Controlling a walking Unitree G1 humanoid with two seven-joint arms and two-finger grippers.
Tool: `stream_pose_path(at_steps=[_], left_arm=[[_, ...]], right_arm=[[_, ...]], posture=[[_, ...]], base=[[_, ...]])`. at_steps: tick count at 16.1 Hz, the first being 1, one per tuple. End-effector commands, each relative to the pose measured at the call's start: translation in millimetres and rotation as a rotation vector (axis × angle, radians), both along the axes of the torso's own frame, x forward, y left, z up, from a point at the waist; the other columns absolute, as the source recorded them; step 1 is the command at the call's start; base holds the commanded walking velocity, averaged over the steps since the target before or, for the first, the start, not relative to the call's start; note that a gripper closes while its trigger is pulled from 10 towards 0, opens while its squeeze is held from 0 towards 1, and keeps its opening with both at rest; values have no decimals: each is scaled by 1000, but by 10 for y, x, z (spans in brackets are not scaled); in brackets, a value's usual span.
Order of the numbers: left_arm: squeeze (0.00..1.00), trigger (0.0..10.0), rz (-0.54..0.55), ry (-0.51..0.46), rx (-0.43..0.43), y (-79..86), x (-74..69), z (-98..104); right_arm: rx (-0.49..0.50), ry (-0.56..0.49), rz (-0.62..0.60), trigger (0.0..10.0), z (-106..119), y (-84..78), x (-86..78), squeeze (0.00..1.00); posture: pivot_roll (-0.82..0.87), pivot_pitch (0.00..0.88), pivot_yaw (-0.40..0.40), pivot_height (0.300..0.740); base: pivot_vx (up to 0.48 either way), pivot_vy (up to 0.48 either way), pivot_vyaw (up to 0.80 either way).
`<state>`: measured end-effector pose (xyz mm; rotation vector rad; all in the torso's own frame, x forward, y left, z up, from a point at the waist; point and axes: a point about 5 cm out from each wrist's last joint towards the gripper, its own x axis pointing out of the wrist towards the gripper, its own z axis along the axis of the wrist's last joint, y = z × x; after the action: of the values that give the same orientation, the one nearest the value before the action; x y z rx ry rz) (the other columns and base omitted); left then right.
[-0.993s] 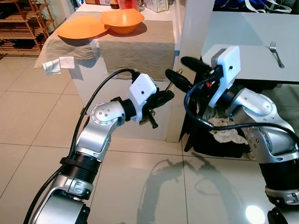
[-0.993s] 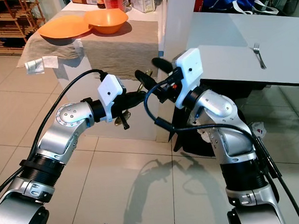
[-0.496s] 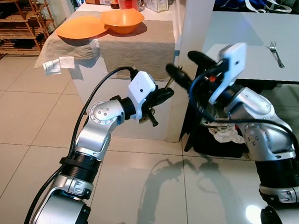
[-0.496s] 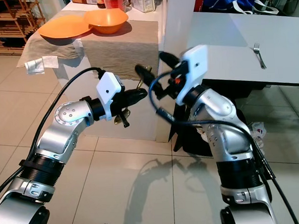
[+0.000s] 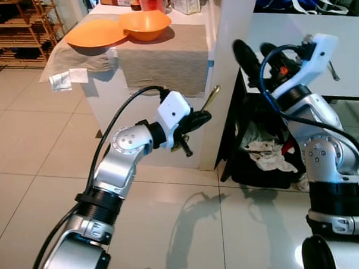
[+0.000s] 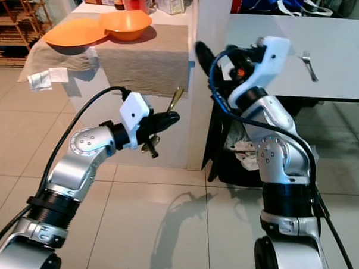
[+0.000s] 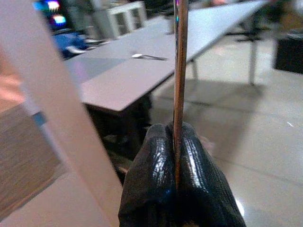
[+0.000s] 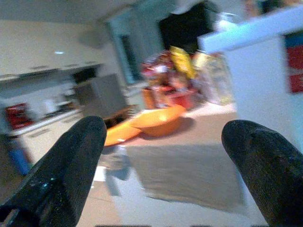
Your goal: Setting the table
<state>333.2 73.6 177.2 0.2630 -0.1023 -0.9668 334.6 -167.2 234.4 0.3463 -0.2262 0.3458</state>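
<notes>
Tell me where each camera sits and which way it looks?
Left eye view: on the head, looking down at both silver arms, the left hand pinching a thin brass-coloured utensil.
Right eye view: beside it, same scene, the right hand raised and open near the grey table.
Left wrist view: looks along shut fingers toward the grey table and a silver fork.
Right wrist view: looks between spread fingers at an orange bowl.
Shared: both eye views also show that bowl.
</notes>
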Motion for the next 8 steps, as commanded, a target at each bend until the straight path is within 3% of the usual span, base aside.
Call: stream_pose_path(at_steps=[1, 2, 5, 8], left_arm=[[0, 0, 122, 19, -45, 80, 51, 7], [0, 0, 212, 48, -107, 109, 92, 1], [0, 0, 338, 74, -191, 124, 114, -11], [0, 0, 413, 82, -269, 194, 101, -6]], right_arm=[[-51, 49, -117, 10000, -162, -154, -7, 0], [-138, 75, -197, 10000, -285, -233, -32, 0], [-286, 124, -360, 10000, -578, -283, -145, 0], [-224, 184, -540, 10000, -822, -288, -301, 0]], posture=[[-71, 11, 6, 727], [-73, 9, 7, 727], [-76, 5, 5, 727], [-83, 0, 9, 727]], base=[[0, 0, 0], [0, 0, 0], [0, 0, 0], [0, 0, 0]])
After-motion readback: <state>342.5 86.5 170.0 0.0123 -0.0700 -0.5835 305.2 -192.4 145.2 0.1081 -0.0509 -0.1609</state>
